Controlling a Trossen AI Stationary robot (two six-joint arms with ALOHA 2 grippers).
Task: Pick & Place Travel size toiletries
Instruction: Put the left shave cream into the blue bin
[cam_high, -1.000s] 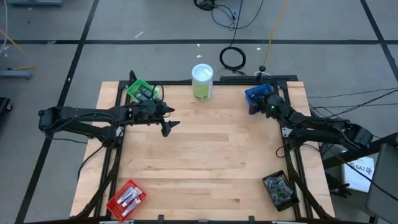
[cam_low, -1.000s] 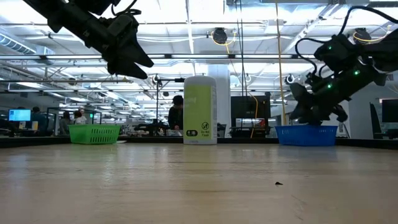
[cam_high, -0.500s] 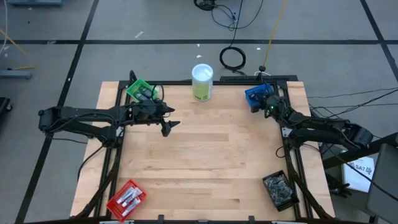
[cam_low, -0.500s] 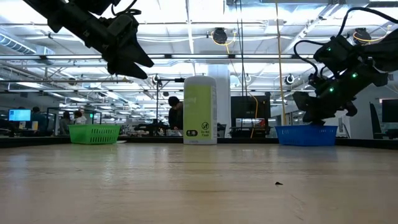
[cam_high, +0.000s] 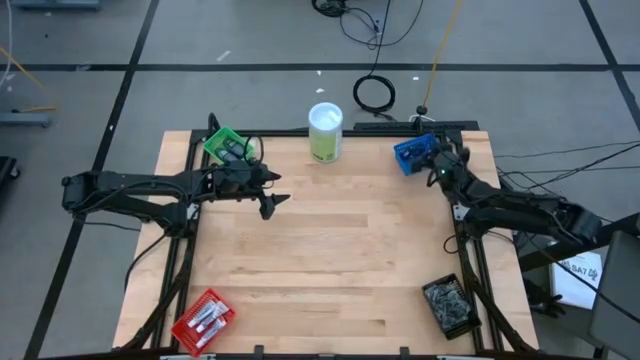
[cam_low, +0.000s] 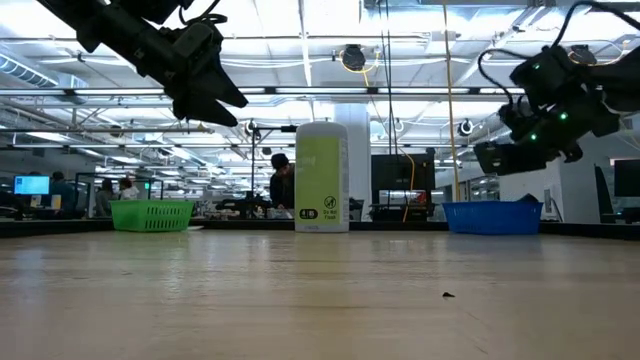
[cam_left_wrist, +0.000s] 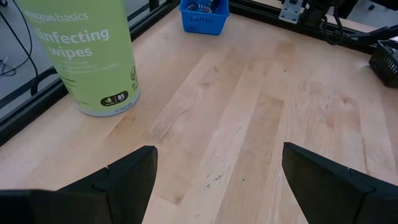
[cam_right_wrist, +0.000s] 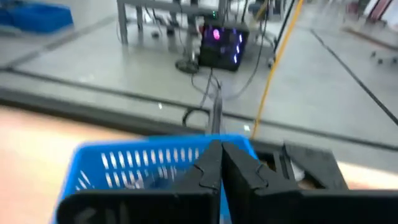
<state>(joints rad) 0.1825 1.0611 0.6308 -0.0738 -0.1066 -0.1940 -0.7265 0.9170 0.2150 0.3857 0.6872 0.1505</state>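
Above the blue bin (cam_high: 411, 153) at the table's far right corner, the right gripper (cam_right_wrist: 221, 163) hangs with fingers pressed together, pinching nothing visible. Blue-and-white toiletries (cam_left_wrist: 203, 6) lie inside that bin. Over the table's left half, the left gripper (cam_left_wrist: 214, 180) hovers spread wide, near the disinfecting-wipes canister (cam_high: 325, 131).

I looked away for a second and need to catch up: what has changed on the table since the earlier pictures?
The right gripper has risen from the blue bin and closed; its fingers meet with nothing visible between them. The left gripper still hangs open above the table, and the wipes canister and green bin have not moved.
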